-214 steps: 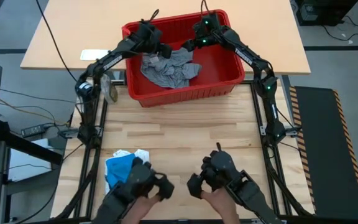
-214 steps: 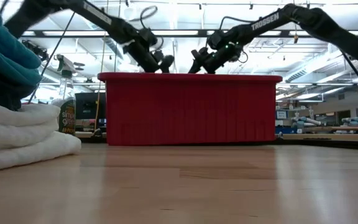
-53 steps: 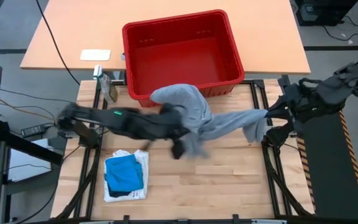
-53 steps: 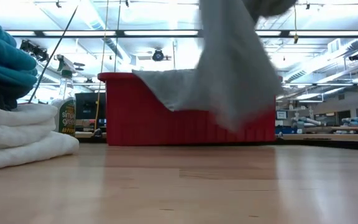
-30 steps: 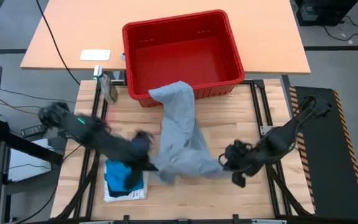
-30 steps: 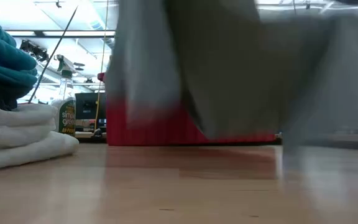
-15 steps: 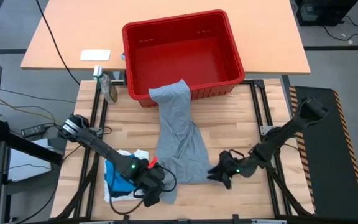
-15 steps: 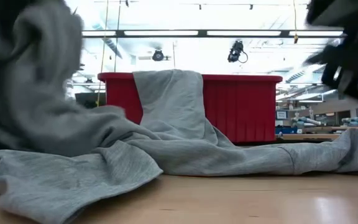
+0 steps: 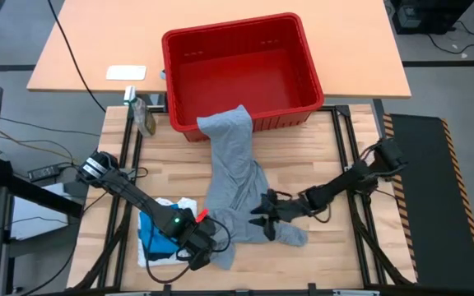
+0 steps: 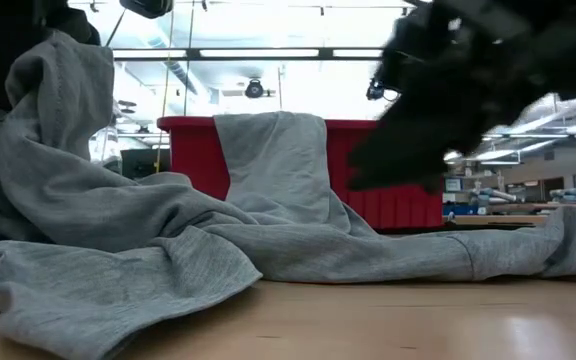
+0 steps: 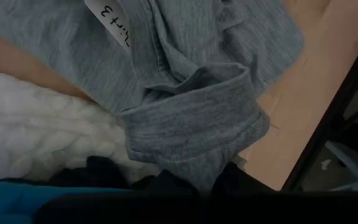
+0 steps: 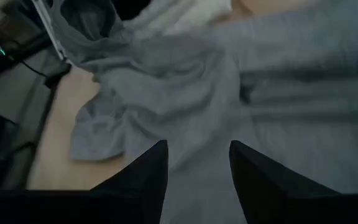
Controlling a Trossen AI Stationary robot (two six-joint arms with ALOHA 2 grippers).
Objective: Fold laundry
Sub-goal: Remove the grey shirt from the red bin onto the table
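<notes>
Low view: foreground filled by the grey garment, lying in folds on the tabletop; a dark blurred mass upper right is the right arm's end, detail not readable. Left jaws sit at the near edge of the tabletop, closed on a bunched hem of the grey garment; in the left wrist view the hem runs straight into the dark fingertips, whose tips are cut off by the frame edge. A tag with handwriting shows on the fabric, partly cut off. Left arm lies low and stretched from its base at the table's left side. Just beside the left jaws is the folded stack: bright blue on white, partly hidden by arm and garment. Right jaws hover over the garment's right near part, fingers parted, nothing between them; whether they touch the cloth cannot be told. Right arm reaches in low from the right edge. The garment stretches away from the near edge, its far end draped over the front wall of the red basket, which stands at the far edge.
</notes>
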